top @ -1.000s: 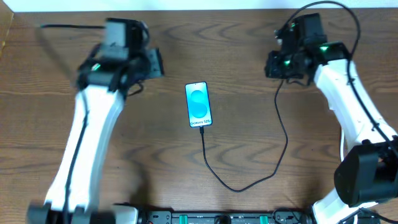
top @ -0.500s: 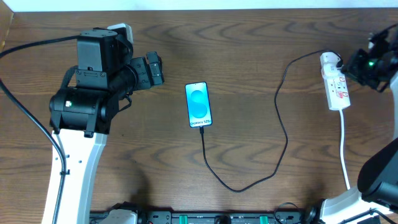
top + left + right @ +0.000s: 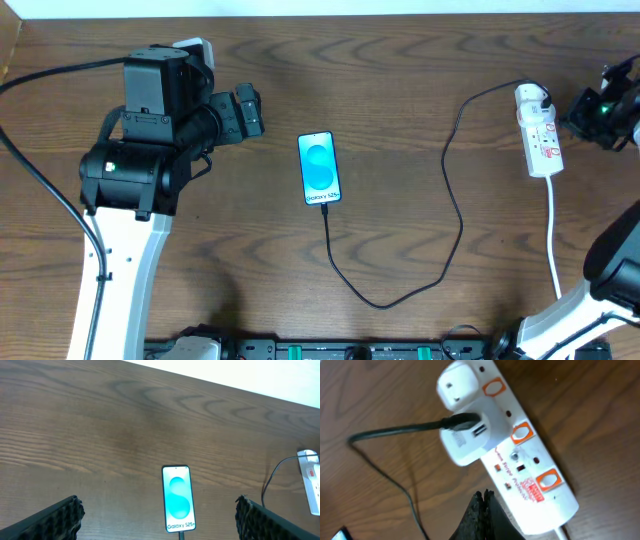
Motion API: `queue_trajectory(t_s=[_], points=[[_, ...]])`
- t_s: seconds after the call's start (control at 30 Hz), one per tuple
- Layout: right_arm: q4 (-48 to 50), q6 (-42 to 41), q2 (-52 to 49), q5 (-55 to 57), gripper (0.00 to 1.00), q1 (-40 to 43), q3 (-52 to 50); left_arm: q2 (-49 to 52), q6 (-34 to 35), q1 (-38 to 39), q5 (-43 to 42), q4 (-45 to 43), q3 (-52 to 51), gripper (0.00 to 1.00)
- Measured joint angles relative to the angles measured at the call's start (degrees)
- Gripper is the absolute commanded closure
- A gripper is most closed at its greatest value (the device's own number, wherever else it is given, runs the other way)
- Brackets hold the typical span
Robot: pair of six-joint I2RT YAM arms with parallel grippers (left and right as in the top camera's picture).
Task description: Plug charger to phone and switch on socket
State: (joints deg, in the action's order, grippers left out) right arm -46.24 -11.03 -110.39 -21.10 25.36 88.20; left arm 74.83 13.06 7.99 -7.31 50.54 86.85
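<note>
The phone (image 3: 320,167) lies mid-table with its cyan screen lit; it also shows in the left wrist view (image 3: 177,498). The black charger cable (image 3: 455,215) runs from the phone's bottom edge in a loop to its white plug head (image 3: 465,440), seated in the white socket strip (image 3: 538,132), which also shows in the right wrist view (image 3: 527,467). My left gripper (image 3: 246,110) is open and empty, left of the phone; its fingers frame the phone in the left wrist view (image 3: 160,522). My right gripper (image 3: 484,510) is shut and empty, close beside the strip; in the overhead view (image 3: 582,108) it sits just right of the strip.
The strip's white cord (image 3: 553,235) runs toward the front edge at the right. The table's far edge (image 3: 320,14) meets a white wall. A rail with connectors (image 3: 350,350) lies along the front edge.
My right arm has pulled away from the strip to the far right edge, uncovering the strip. My left arm rose and settled left of the phone; it is still over the last half second.
</note>
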Motion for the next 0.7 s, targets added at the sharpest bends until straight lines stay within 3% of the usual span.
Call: queue_trajectory(t_s=[0.7], points=[[12.9,0.02,-11.43,-1.51,0.99,2.16,0.0,0.0,0.0,0.0,0.0,0.02,0.0,0.01]])
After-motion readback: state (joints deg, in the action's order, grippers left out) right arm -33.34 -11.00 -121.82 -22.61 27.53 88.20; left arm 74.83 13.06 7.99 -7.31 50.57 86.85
